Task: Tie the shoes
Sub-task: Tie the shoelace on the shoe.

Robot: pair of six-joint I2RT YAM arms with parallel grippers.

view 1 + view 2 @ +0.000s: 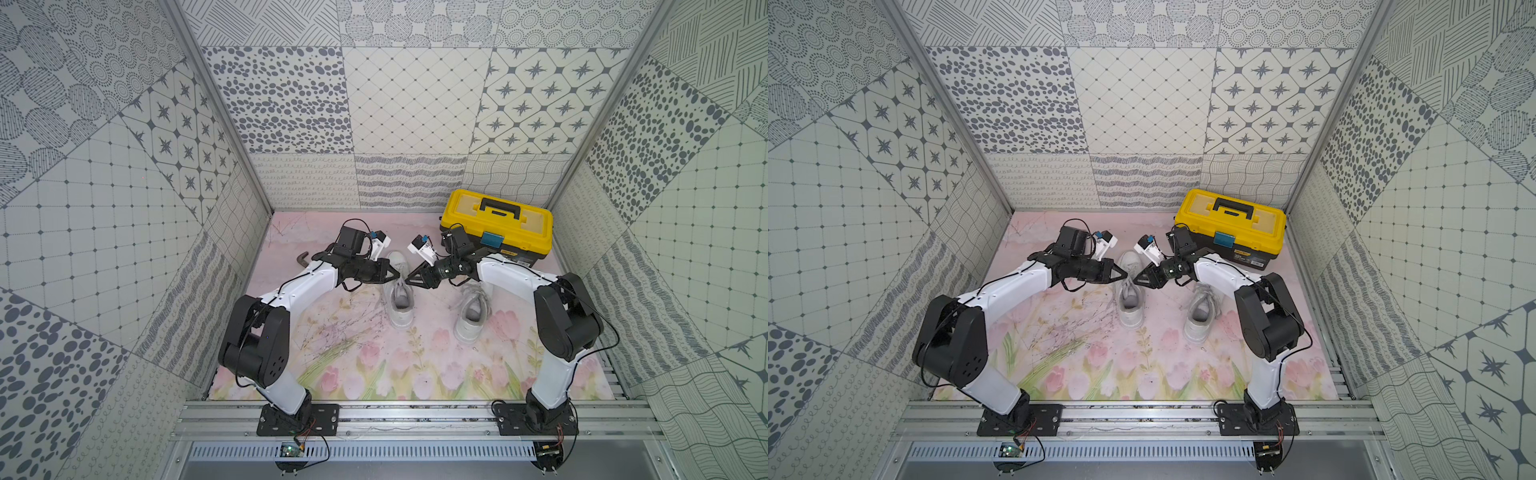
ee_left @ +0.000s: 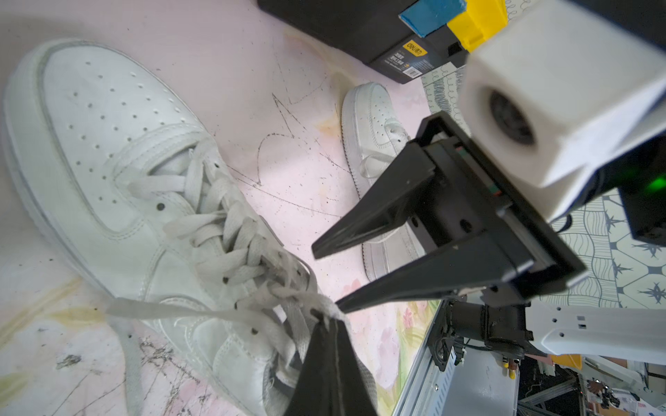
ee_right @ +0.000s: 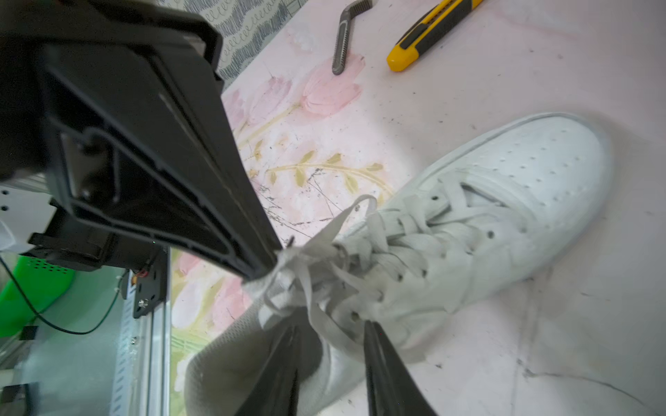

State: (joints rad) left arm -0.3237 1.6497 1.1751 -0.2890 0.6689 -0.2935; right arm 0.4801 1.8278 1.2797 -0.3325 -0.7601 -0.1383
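Left wrist view: the left gripper (image 2: 329, 324) is clenched on a lace (image 2: 302, 299) of a white sneaker (image 2: 108, 144), pinching it near the top eyelets. Facing it, the right gripper (image 2: 326, 281) has its two black fingers spread, one fingertip just beside the bunched lace. In the right wrist view a loose strand runs between those parted fingers (image 3: 374, 345) without being clamped.

In both top views this sneaker (image 1: 401, 307) (image 1: 1130, 307) lies on the floral mat (image 1: 332, 353) with its toe toward the back wall and both gripper tips over its tongue. The second sneaker (image 1: 471, 320) lies just beside it, partly under the right forearm, near the yellow toolbox (image 1: 496, 220). A yellow utility knife (image 3: 429, 32) and what looks like a bent grey metal tool (image 3: 342, 39) lie farther off on the mat.
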